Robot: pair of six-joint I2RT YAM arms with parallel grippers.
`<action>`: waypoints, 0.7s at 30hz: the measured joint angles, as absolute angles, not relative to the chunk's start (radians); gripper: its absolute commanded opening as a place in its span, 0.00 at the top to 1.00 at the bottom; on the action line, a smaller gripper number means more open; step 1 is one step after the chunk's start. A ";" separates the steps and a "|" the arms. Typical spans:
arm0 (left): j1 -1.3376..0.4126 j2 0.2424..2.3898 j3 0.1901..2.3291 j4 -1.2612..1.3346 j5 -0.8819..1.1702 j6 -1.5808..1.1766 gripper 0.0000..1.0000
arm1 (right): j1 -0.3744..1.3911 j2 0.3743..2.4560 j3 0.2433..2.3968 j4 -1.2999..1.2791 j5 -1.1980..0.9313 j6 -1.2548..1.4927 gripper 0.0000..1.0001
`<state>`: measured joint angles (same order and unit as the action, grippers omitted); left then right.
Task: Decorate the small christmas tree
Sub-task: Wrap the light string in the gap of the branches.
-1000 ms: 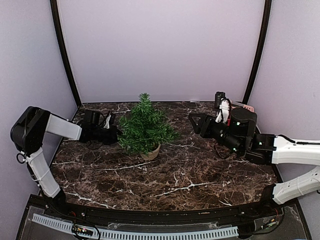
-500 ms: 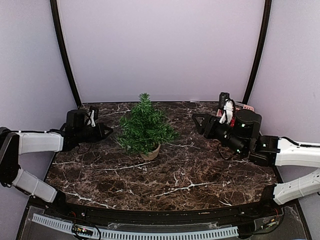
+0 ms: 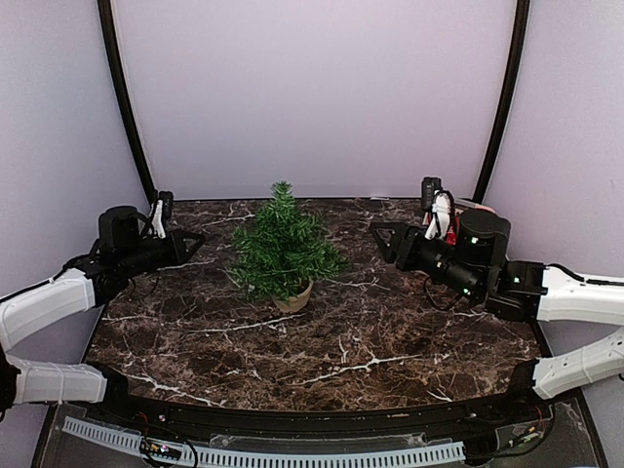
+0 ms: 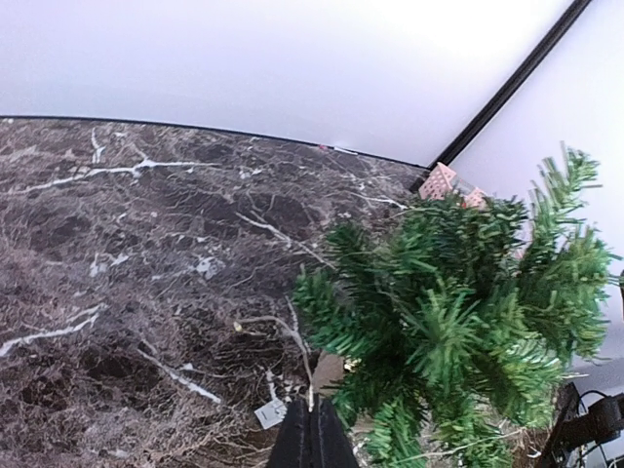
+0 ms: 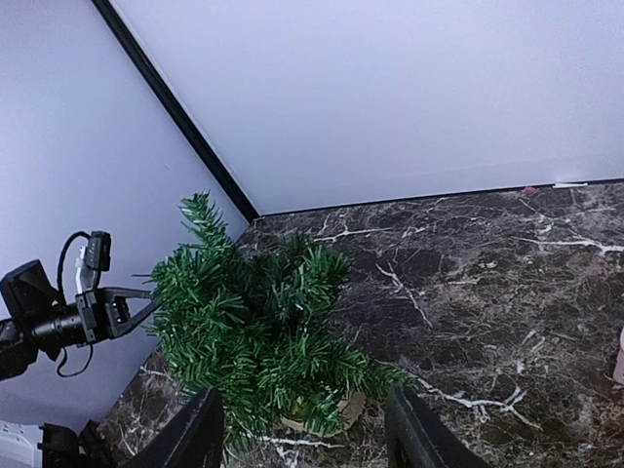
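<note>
Branches of the small christmas tree (image 3: 283, 249) fill the middle of the top view; it stands upright on its tan base (image 3: 293, 298) on the dark marble table (image 3: 370, 361), between the two grippers and touching neither. The left gripper (image 3: 193, 238) points at the tree from one side, its fingers pressed together on nothing, with the tree ahead of its tips and apart. The right gripper (image 3: 378, 234) faces it from the other side, jaws parted and empty, the tree again ahead across a gap. A pink basket (image 3: 480, 207) peeks out behind the right wrist. In the left wrist view the closed fingers (image 4: 312, 441) meet at the bottom edge, and the tree rises ahead and to their right, with the pink basket beyond it. In the right wrist view the two fingers (image 5: 200, 437) stand wide apart with nothing held, and the tree sits ahead, framed between them and leaning toward the left finger.
</note>
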<state>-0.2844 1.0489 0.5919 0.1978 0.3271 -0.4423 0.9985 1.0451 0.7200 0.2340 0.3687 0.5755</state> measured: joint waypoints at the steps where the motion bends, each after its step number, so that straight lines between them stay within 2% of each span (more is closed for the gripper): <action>1: -0.284 1.041 0.603 0.189 0.343 -0.427 1.00 | 0.999 1.057 0.738 0.224 0.353 0.566 0.41; 10: -0.284 0.996 0.724 0.163 0.456 -0.311 1.00 | 0.999 1.238 1.053 0.101 0.257 0.476 0.37; 21: -0.284 1.066 0.866 0.100 0.670 -0.219 1.00 | 0.982 1.515 1.451 -0.075 0.091 0.393 0.28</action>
